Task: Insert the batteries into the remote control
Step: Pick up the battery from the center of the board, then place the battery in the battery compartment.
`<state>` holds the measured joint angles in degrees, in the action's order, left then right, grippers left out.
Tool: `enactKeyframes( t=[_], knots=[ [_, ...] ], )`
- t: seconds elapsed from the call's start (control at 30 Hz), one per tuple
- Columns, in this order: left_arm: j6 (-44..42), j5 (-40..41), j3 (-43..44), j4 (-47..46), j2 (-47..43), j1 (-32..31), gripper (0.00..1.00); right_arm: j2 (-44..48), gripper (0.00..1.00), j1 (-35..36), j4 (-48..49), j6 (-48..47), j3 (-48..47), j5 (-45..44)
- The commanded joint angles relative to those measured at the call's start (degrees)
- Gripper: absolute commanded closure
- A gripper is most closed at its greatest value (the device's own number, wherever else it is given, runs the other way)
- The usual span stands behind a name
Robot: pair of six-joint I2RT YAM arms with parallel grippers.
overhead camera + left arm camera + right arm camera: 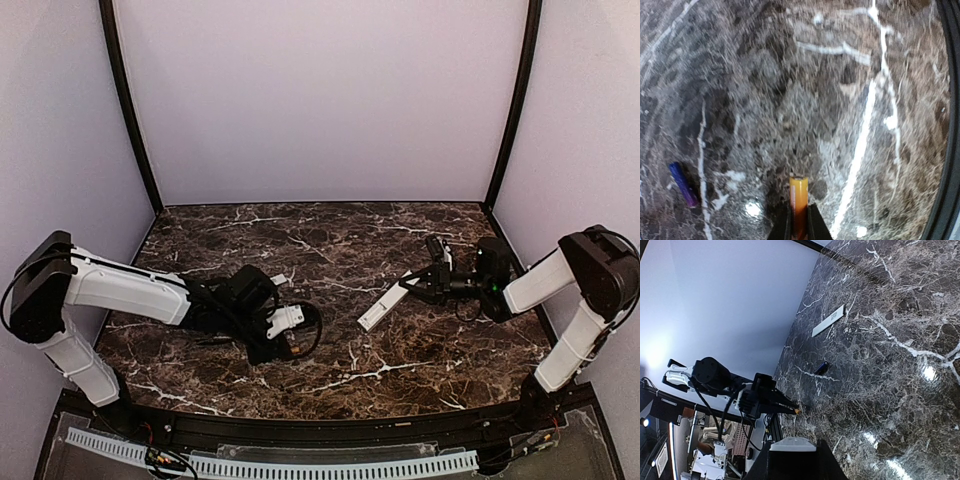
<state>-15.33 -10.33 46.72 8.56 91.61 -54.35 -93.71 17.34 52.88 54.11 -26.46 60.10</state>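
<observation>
An orange battery (799, 192) is pinched between the jaws of my left gripper (799, 209), which is shut on it just above the marble; its tip pokes out past the fingertips. A second battery, dark blue (682, 184), lies loose on the table to the left. In the top view the left gripper (292, 346) is at centre-left. My right gripper (425, 285) is shut on one end of the white remote control (383, 308), which slants down to the left. In the right wrist view the remote's end (792, 443) sits between the jaws, and the blue battery (821, 367) lies beyond.
A thin white cover strip (828, 321) lies flat on the marble table (330, 240) toward the back, also seen as the small white strip (281, 280) behind the left arm. Plain walls close in the back and both sides.
</observation>
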Motion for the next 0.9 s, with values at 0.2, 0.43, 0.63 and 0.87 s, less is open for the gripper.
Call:
enactKeyframes(
  t=[0.2, 0.43, 0.63, 0.87],
  knots=[
    [20.5, -6.15, 20.55, 12.01, -2.5, -1.44, 0.99, -3.5, 1.0, 4.21, 8.64, 4.06, -0.46, -1.65],
    [26.76, -5.85, 30.34, 19.98, 4.02, -4.14, 1.0, -4.3, 1.0, 6.52, 12.65, 6.61, -0.52, -3.68],
    [28.81, -4.42, 33.58, 22.04, 7.6, -5.91, 0.99, -4.49, 1.0, 8.75, 13.98, 8.2, -0.83, -5.46],
    [29.47, -2.11, 34.33, 21.07, 9.42, -7.07, 1.0, -5.87, 1.0, 11.14, 16.59, 10.98, -0.89, -7.48]
  ],
)
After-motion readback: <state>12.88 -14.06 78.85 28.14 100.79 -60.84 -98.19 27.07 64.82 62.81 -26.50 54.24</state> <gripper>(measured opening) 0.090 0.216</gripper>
